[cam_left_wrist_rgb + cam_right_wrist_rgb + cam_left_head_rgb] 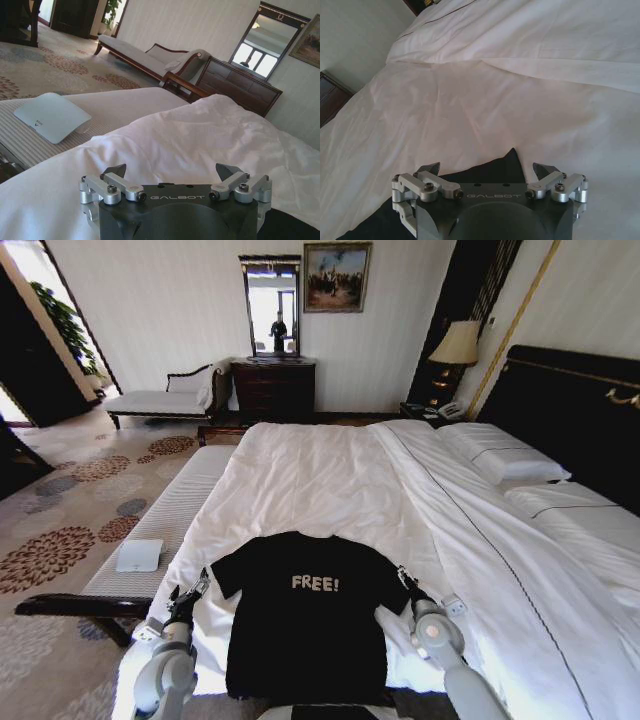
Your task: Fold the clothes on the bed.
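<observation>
Near the foot of the large double bed with white sheets and dark headboard (330, 480), the head view shows the black short-sleeved T-shirt with white "FREE!" lettering (305, 615) spread flat, chest up, collar toward the dresser. The left end effector (190, 590) sits just beside the left sleeve and the right end effector (408, 580) at the right sleeve, one to each side of the garment. From the left wrist view, the left end effector (172, 172) has its fingers apart over rumpled white sheet, with a dark sliver of shirt at the frame's corner. From the right wrist view, the right end effector (487, 169) is likewise spread wide, a pointed corner of black fabric (505, 162) lying between its fingertips. No fold looks begun; this reads as the approach to the first grasp. The next move likely calls for lowering onto the sleeves and pinching only shirt fabric, not the sheet beneath.
</observation>
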